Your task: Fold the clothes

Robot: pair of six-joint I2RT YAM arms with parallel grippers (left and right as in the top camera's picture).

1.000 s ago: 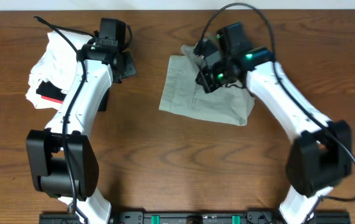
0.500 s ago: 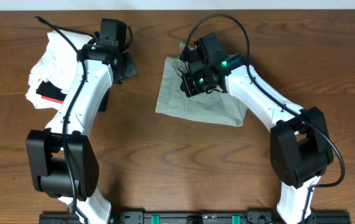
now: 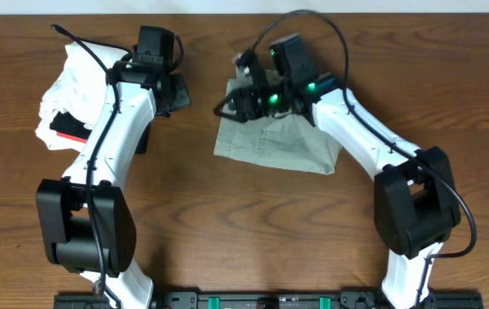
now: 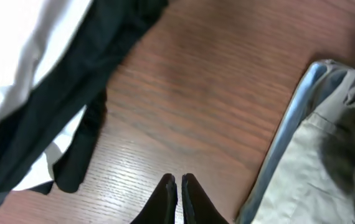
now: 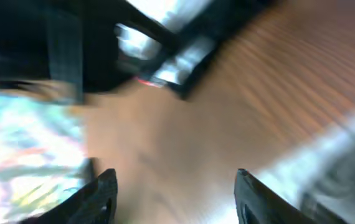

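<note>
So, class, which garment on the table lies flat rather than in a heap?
The khaki garment, spread flat near the centre; the white garments and black garment lie bunched together at the left.

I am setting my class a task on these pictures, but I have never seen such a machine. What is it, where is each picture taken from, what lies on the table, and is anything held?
Two robot arms stand at a table. One picture looks down from above; the other two come from a camera on each wrist. A khaki garment lies in the middle; white clothes and a black piece with red lie beside the left arm. The left gripper is shut and empty. The right gripper is open at the garment's corner, empty.
</note>
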